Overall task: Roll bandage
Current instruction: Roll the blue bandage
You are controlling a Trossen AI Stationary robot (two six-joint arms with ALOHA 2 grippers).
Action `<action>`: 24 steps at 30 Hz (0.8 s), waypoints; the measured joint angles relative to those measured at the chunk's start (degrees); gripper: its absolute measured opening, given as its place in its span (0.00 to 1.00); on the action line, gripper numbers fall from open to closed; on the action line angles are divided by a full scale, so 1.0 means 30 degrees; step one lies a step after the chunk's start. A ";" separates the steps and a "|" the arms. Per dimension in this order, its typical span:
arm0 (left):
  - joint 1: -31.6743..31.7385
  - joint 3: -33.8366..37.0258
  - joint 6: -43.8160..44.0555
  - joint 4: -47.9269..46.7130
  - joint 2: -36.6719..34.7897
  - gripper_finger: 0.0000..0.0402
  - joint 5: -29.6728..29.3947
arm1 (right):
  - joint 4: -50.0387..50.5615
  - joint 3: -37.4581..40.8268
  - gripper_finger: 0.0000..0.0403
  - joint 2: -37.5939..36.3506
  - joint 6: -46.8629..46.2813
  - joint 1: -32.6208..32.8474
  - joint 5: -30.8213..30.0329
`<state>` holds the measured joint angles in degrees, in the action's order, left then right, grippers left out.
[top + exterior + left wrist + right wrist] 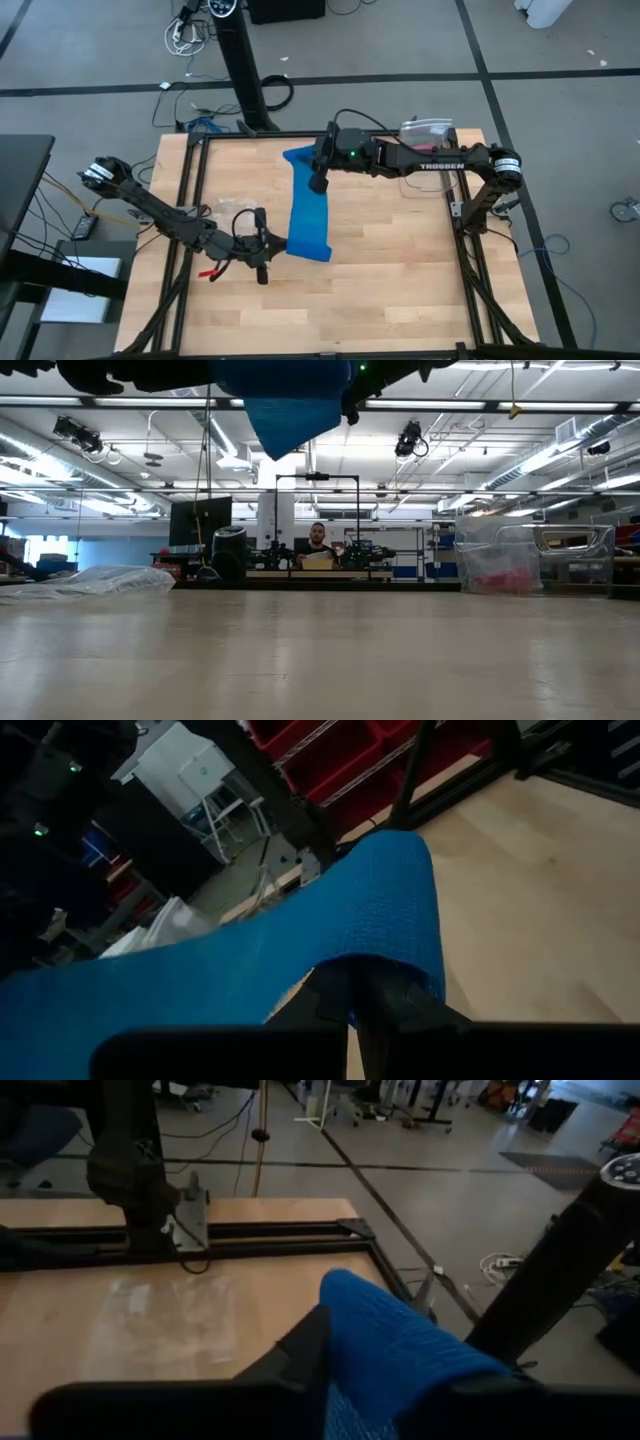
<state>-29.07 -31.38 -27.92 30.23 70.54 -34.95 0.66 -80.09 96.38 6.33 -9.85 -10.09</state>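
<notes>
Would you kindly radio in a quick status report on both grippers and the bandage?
Left gripper shut on bandage near end. Right gripper at far end, grip unclear. Bandage aloft, unrolled. Nothing obstructing.

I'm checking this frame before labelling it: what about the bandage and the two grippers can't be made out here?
- Right gripper, right wrist view: the bandage lies between its fingers; whether they pinch it is unclear.
- Left gripper, left wrist view: bandage drapes over the fingertips, hiding the contact.
- Low view: the top edge cuts off both arms and most of the bandage.
</notes>
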 joint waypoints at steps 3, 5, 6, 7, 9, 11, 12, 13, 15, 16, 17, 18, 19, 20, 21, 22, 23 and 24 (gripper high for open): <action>-0.0149 -0.0181 -0.0002 -0.0166 0.0000 0.01 0.0061 | 0.0211 0.0000 0.34 0.0000 -0.1240 0.0015 0.0977; -0.0219 -0.0327 -0.0002 -0.0146 0.0000 0.01 0.0068 | 0.0278 0.0000 0.41 0.0000 -0.1936 0.0015 0.1752; -0.0239 -0.0389 -0.0002 -0.0149 0.0000 0.01 0.0062 | 0.0279 0.0000 0.43 0.0000 -0.2219 0.0015 0.2033; -0.0292 -0.0431 0.0006 -0.0152 0.0000 0.01 0.0061 | 0.0301 0.0000 0.45 0.0000 -0.2554 0.0015 0.2280; -0.0383 -0.0442 0.0003 -0.0183 0.0000 0.01 0.0056 | 0.0403 0.0000 0.49 0.0000 -0.3516 0.0015 0.2677; -0.0485 -0.0442 0.0006 -0.0276 0.0000 0.01 0.0061 | 0.0775 0.0000 0.52 0.0000 -0.4741 0.0015 0.2851; -0.0513 -0.0442 0.0013 -0.0311 0.0000 0.01 0.0075 | 0.0987 0.0000 0.53 0.0000 -0.5381 -0.0012 0.2906; -0.0513 -0.0442 0.0030 -0.0375 0.0000 0.01 0.0103 | 0.1249 0.0000 0.54 0.0000 -0.5970 -0.0066 0.2963; -0.0513 -0.0442 0.0103 -0.0482 0.0000 0.01 0.0101 | 0.1751 0.0000 0.55 0.0000 -0.7085 -0.0220 0.2977; -0.0513 -0.0442 0.0118 -0.0507 0.0000 0.01 0.0097 | 0.2067 0.0000 0.56 0.0000 -0.7516 -0.0299 0.3159; -0.0513 -0.0442 0.0171 -0.0490 0.0000 0.01 0.0097 | 0.2431 0.0000 0.56 0.0000 -0.8006 -0.0388 0.3469; -0.0523 -0.0442 0.0279 -0.0489 0.0000 0.01 0.0097 | 0.2746 0.0000 0.56 0.0000 -0.8495 -0.0489 0.3710; -0.0527 -0.0442 0.0352 -0.0511 0.0000 0.01 0.0099 | 0.3070 0.0000 0.56 0.0000 -0.9029 -0.0596 0.4027; -0.0537 -0.0442 0.0409 -0.0568 0.0000 0.01 0.0103 | 0.3428 0.0000 0.56 0.0000 -0.9573 -0.0695 0.4399; -0.0579 -0.0442 0.0465 -0.0650 0.0000 0.01 0.0097 | 0.3813 0.0000 0.55 0.0000 -1.0080 -0.0814 0.4863; -0.0600 -0.0442 0.0465 -0.0690 0.0000 0.01 0.0097 | 0.4301 0.0000 0.55 0.0000 -1.0590 -0.0938 0.5500; -0.0613 -0.0442 0.0465 -0.0684 0.0000 0.01 0.0097 | 0.4793 0.0001 0.55 0.0000 -1.0981 -0.1060 0.6204; -0.0615 -0.0442 0.0470 -0.0665 0.0000 0.01 0.0097 | 0.5127 0.0007 0.55 0.0000 -1.1084 -0.1168 0.7006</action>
<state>-30.92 -32.71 -26.51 28.24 70.54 -34.65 16.05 -80.07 96.38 -26.93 -13.35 10.93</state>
